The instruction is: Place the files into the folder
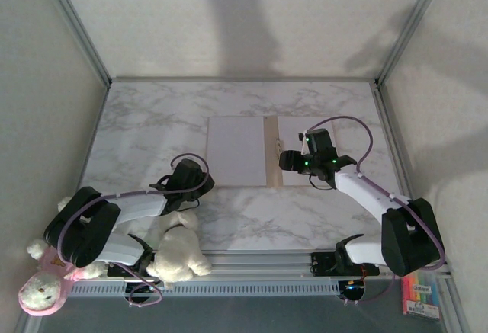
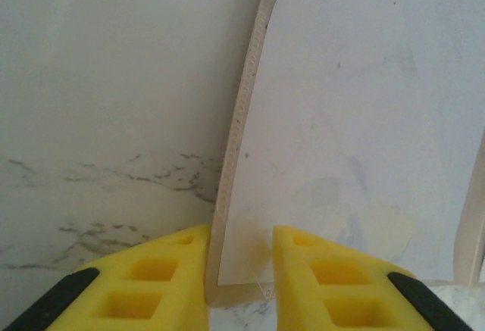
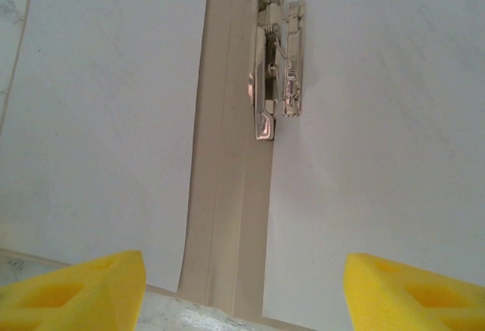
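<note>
Left gripper (image 2: 241, 244) jaws sit narrowly apart astride the folder (image 2: 239, 119) edge — seemingly unpinched. Pinch cover alone, sparing files (image 2: 356, 119); right gripper (image 3: 242, 270) gapes wide.

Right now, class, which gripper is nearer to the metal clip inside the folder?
Right. The right gripper hangs over the folder spine, just short of the metal clip; the left gripper is at the folder's near left corner, jaws astride its edge.
</note>
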